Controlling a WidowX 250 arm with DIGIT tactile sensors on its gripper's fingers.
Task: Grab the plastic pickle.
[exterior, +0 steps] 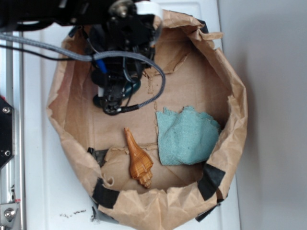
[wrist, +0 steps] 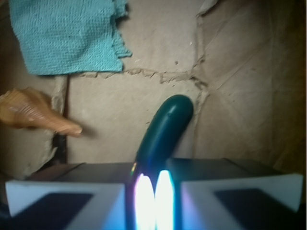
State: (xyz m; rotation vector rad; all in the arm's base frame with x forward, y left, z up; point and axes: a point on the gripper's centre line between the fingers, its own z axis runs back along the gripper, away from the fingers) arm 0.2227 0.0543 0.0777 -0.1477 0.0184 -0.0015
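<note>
Exterior view: a brown paper bag [exterior: 230, 91], its sides rolled down and patched with black tape [exterior: 210, 181], lies open on a white worktop [exterior: 43, 191]. The arm reaches in from the top left, and the hand [exterior: 111, 98] sits low over the upper left part of the bag floor. Dark green portions of the plastic pickle [exterior: 134, 86] show on both sides of the hand there. A light teal cloth [exterior: 184, 136] lies crumpled at right of centre; an orange-brown spiral seashell [exterior: 138, 160] lies near the bottom, just left of the cloth.

Wrist view: the plastic pickle [wrist: 165, 129] runs from the hand [wrist: 153, 201] outward across the bag floor, its far rounded end free. The near end disappears beneath the two fingers [wrist: 67, 196], which are almost shut above it; firm contact cannot be told.
</note>
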